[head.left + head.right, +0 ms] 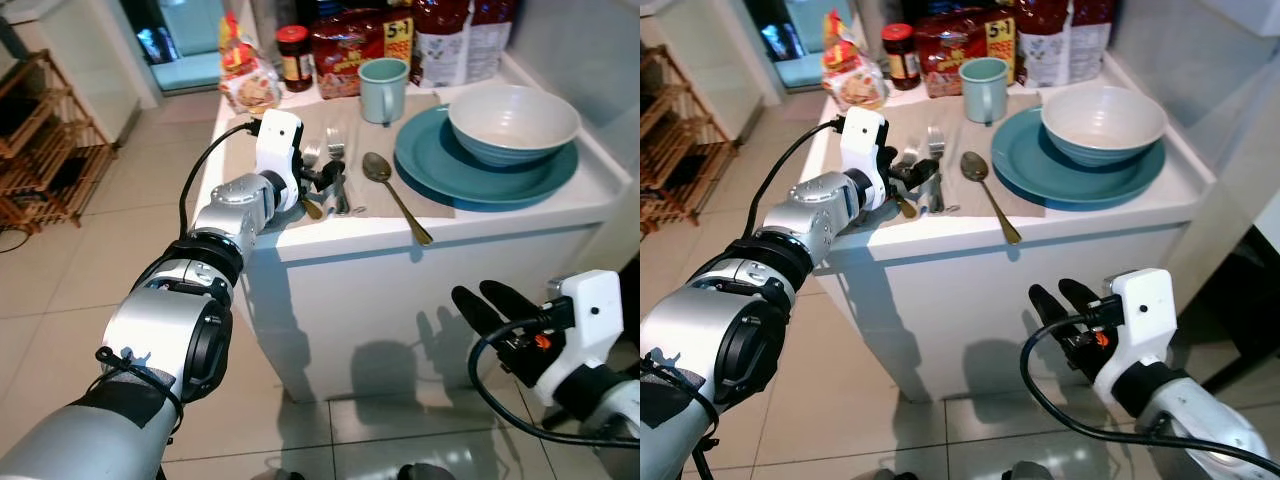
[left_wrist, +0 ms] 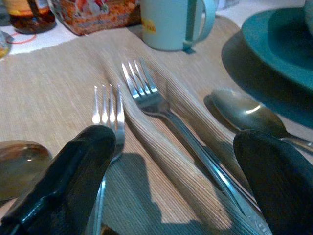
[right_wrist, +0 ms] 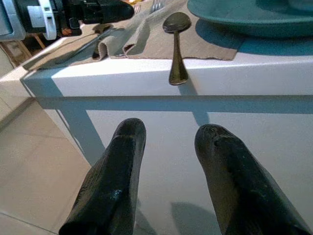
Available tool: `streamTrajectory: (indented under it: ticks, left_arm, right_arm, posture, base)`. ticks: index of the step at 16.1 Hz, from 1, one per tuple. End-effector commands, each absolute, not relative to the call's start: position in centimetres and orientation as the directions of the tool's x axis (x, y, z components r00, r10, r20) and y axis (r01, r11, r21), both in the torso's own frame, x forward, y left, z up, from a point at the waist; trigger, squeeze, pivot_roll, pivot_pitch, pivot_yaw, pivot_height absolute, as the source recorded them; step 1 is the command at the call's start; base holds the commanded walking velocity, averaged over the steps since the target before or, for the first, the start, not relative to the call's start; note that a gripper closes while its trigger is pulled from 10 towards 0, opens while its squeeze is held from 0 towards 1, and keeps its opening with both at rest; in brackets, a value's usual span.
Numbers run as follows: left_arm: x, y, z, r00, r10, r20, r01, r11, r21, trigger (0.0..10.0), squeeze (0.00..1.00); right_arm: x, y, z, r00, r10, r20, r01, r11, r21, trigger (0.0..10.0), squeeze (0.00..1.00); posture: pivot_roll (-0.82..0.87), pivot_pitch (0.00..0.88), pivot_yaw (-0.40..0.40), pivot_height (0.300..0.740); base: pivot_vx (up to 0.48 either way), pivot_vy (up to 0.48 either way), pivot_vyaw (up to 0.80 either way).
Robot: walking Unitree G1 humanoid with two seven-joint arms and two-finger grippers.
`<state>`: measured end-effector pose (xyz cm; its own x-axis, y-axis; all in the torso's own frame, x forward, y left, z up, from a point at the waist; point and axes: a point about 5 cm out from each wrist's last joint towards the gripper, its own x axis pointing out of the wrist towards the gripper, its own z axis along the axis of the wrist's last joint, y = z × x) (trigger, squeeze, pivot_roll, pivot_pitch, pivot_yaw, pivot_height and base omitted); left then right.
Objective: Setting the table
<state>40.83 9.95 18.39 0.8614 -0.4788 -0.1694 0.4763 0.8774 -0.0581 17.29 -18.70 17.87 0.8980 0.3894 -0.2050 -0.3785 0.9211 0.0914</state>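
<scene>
On the white table (image 1: 450, 235) lies a beige placemat (image 2: 49, 83) with two forks side by side, one (image 2: 108, 117) left of the other (image 2: 146, 95). A long spoon (image 1: 378, 168) rests to their right and a small brown spoon (image 2: 19, 161) to their left. A teal plate (image 1: 440, 165) carries a pale bowl (image 1: 513, 122), and a light mug (image 1: 384, 88) stands behind. My left gripper (image 1: 330, 185) hovers open just over the fork handles, its fingers straddling them. Below the table's front edge, my right gripper (image 1: 485, 300) is open with nothing in it.
A jar (image 1: 294, 55) and several food packets (image 1: 345, 50) line the table's back edge. A wooden rack (image 1: 40, 150) stands on the tiled floor to the left. The long spoon's handle tip (image 3: 177, 76) overhangs the table's front edge.
</scene>
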Motion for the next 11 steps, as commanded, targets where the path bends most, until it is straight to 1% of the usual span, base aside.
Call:
streamTrajectory:
  ticks: [1, 2, 5, 8, 10, 11]
  left_arm:
    - [41.1, 10.5, 19.0, 0.878, -0.446, -0.172, 0.453, 0.891, 0.001, 10.0, 0.0]
    - [41.1, 10.9, 18.7, 0.891, -0.411, -0.195, 0.428, 0.903, 0.051, 10.0, 0.0]
    - [41.2, 11.9, 18.6, 0.912, -0.362, -0.192, 0.373, 0.927, 0.025, 10.0, 0.0]
    - [41.2, 12.7, 18.4, 0.923, -0.337, -0.187, 0.341, 0.94, -0.013, 10.0, 0.0]
    - [41.2, 13.0, 18.2, 0.927, -0.322, -0.194, 0.325, 0.945, -0.014, 10.0, 0.0]
    - [41.2, 13.1, 18.1, 0.927, -0.317, -0.203, 0.32, 0.947, -0.017, 8.6, 0.0]
  right_arm:
    - [17.0, -18.6, 18.3, 0.891, 0.404, -0.208, -0.395, 0.915, 0.083, 10.0, 0.0]
    - [17.0, -18.7, 18.4, 0.886, 0.41, -0.216, -0.403, 0.912, 0.075, 10.0, 0.0]
    - [17.1, -18.8, 18.6, 0.877, 0.425, -0.225, -0.42, 0.905, 0.072, 10.0, 0.0]
    - [17.2, -18.7, 18.7, 0.86, 0.448, -0.243, -0.445, 0.893, 0.072, 10.0, 0.0]
    - [17.3, -18.7, 18.7, 0.854, 0.457, -0.249, -0.454, 0.888, 0.072, 10.0, 0.0]
    - [17.3, -18.7, 18.7, 0.849, 0.463, -0.256, -0.461, 0.885, 0.07, 10.0, 0.0]
  posture:
    - [-0.3, 0.118, 0.146, 0.74]
    - [-0.31, 0.117, 0.14, 0.74]
    - [-0.31, 0.116, 0.128, 0.74]
    - [-0.31, 0.116, 0.123, 0.74]
    - [-0.31, 0.113, 0.113, 0.74]
    - [-0.31, 0.112, 0.112, 0.74]
  base:
    - [0.0, 0.0, 0.0]
    - [0.0, 0.0, 0.0]
    - [0.0, 0.0, 0.0]
    - [0.0, 0.0, 0.0]
    - [0.0, 0.0, 0.0]
    - [0.0, 0.0, 0.0]
